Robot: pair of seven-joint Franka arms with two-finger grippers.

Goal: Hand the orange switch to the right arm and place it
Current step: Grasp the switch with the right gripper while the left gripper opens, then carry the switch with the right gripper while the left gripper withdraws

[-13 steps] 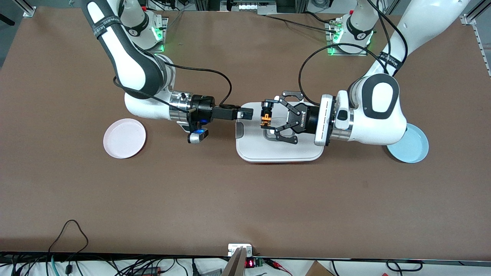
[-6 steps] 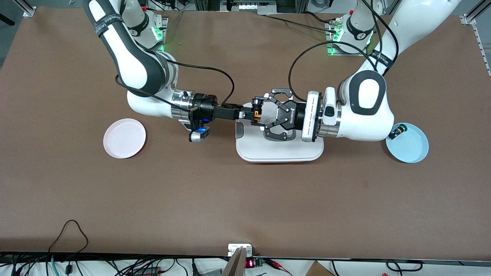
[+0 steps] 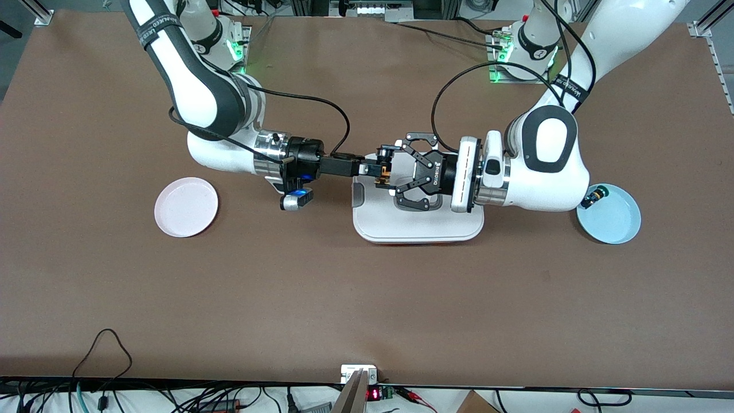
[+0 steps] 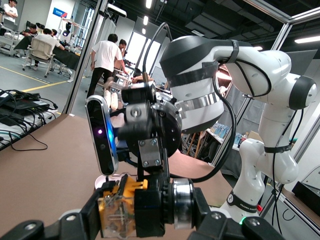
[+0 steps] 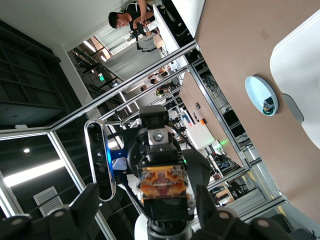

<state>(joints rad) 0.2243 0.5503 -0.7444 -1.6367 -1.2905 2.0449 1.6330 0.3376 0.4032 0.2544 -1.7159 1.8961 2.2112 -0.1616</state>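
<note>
The orange switch (image 3: 383, 170) hangs in the air over the white tray's (image 3: 418, 226) edge toward the right arm's end. My left gripper (image 3: 383, 168) is shut on it end to end; the left wrist view shows the tan-orange block (image 4: 117, 210) pressed between its fingers. My right gripper (image 3: 371, 169), on the arm with the silver wrist ring, meets it head-on. In the right wrist view the switch (image 5: 162, 185) sits between the right gripper's (image 5: 147, 202) open fingers, with a gap showing on each side.
A pink plate (image 3: 186, 206) lies toward the right arm's end of the table. A light blue plate (image 3: 609, 221) at the left arm's end holds a green-capped switch (image 3: 593, 198). Cables trail along the table edge nearest the front camera.
The left arm carried the switch toward the right gripper until the right fingers stood around it. The right fingers have narrowed. The blue plate's switch came into view.
</note>
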